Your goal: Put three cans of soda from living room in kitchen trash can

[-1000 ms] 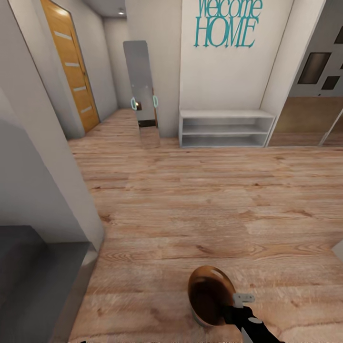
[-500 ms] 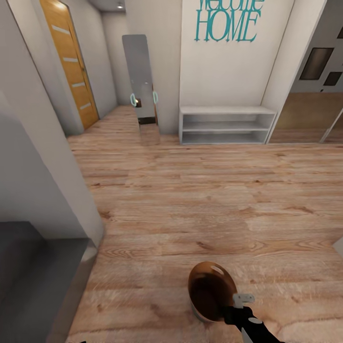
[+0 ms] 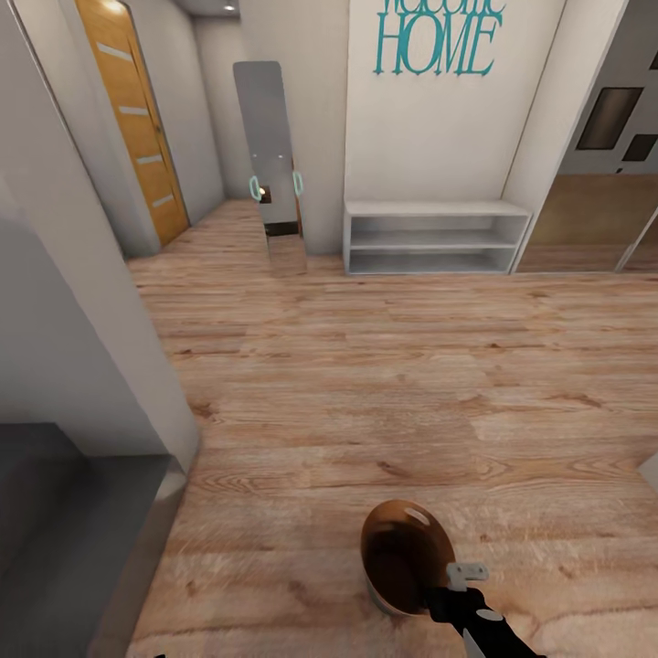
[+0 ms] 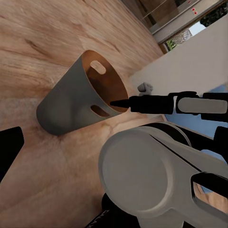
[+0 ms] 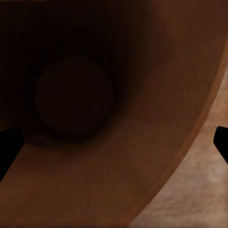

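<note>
The right gripper (image 3: 437,599) is being shown at the lower edge of the head view, its black fingers open over the near rim of the tash can (image 3: 402,557), which is resting on the pale wood floor (image 3: 366,384) and tipped so that its brown inside is facing upward. In the left wrist view the same bin (image 4: 71,102) is being seen from the side, grey outside and brown within, with an oval handle slot near the rim (a second slot is showing lower on the wall), and a black finger of the right gripper (image 4: 124,101) is over the bin's opening. In the right wrist view the dark brown interior of the bin (image 5: 142,142) is being looked into, with two black fingertips (image 5: 9,145) at the picture's edges. The left gripper (image 4: 7,152) is wide open; two black fingertips are being shown far apart. Farther off in the head view, a white low shelf (image 3: 437,238) is standing against the wall under teal lettering (image 3: 437,41), with a tall mirror (image 3: 270,151) beside it and an orange wooden door (image 3: 132,119) down the corridor.
</note>
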You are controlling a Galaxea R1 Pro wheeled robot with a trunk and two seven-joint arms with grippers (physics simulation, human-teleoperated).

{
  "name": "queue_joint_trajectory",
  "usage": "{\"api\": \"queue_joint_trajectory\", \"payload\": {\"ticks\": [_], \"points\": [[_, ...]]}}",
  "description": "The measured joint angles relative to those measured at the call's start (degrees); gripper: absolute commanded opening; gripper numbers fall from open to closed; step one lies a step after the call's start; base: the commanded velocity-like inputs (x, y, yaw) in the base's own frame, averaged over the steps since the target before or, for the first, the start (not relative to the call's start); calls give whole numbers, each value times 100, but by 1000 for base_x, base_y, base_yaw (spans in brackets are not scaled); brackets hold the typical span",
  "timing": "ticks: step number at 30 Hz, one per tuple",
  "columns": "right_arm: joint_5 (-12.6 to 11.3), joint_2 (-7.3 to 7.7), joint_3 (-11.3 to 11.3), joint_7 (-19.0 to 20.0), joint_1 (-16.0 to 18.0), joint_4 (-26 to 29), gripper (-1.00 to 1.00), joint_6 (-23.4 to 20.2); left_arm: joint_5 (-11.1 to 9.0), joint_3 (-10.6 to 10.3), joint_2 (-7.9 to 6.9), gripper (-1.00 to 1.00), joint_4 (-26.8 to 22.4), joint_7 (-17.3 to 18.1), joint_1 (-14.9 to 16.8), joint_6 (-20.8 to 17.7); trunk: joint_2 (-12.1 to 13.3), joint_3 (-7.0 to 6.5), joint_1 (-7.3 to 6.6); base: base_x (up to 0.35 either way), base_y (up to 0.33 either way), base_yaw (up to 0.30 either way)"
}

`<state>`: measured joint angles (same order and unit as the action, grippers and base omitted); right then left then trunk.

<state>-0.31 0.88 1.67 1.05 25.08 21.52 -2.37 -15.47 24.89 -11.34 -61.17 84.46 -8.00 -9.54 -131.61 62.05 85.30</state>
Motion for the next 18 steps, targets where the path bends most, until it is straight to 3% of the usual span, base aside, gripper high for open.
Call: {"api": "queue_joint_trajectory", "payload": {"ticks": [18], "points": [[1,0,2,0,2,0,100,0,0,-12,0,100,0,0,0,1,0,34,0,0,0,0]]}}
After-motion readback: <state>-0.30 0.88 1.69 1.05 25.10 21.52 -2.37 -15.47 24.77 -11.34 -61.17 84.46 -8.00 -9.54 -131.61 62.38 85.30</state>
